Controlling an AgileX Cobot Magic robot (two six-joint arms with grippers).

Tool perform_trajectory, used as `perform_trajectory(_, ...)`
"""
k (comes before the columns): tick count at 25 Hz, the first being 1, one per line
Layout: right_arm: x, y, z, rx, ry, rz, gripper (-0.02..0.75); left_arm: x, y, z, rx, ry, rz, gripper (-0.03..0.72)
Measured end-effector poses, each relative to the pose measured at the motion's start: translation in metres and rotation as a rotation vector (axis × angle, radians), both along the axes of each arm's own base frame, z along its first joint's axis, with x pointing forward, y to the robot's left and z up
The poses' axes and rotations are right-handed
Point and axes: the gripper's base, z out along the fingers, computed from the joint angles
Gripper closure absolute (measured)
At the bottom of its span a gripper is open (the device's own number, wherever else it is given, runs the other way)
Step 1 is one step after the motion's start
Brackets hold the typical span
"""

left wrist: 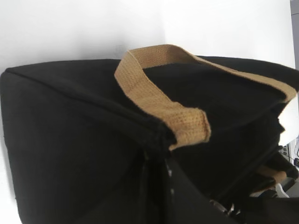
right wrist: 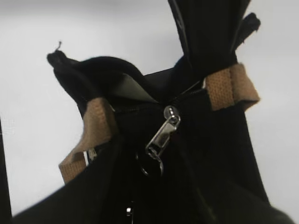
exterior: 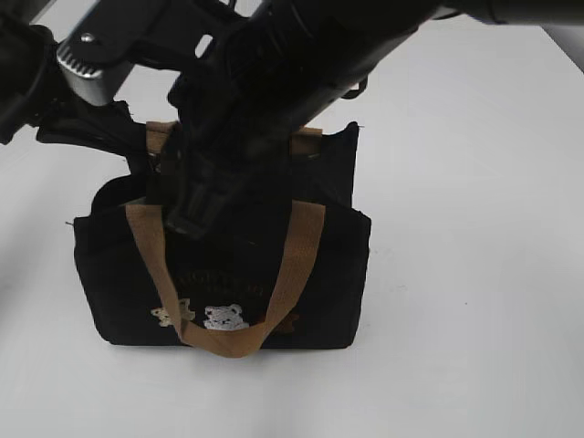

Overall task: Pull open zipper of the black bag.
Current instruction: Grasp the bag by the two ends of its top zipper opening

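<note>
Table (exterior: pixel 474 274): plain white, bare around the bag.
Black bag (exterior: pixel 109 283): upright near the middle of the table, bear front facing the camera, long axis running left to right.
Front handle (exterior: pixel 297 265): tan loop hanging down over the lettering.
Zipper (right wrist: pixel 135 108): along the top rim, following the bag's length; mostly hidden under the arms from outside.
Zipper pull (right wrist: pixel 161 135): silvery, dangling slantwise, tip down and to the left in the right wrist view.
Left gripper: own fingers in view, closed; whether on the fabric, cannot tell.
Right gripper (exterior: pixel 196 214): low over the top rim, partly closed; grip on the pull not visible.
</note>
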Motion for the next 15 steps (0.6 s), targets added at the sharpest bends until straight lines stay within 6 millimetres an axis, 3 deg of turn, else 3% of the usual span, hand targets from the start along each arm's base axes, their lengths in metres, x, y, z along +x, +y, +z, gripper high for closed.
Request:
perform_trajectory(12, 0.007, 0.004, -0.017, -0.061, -0.019, 0.016, 0.483, 0.000, 0.000, 0.000, 0.001, -0.001, 0.000, 0.686)
perform_trajectory(15, 0.007, 0.005, -0.020, -0.064, -0.017, 0.016, 0.532, 0.000, 0.000, 0.000, 0.002, -0.001, -0.001, 0.686)
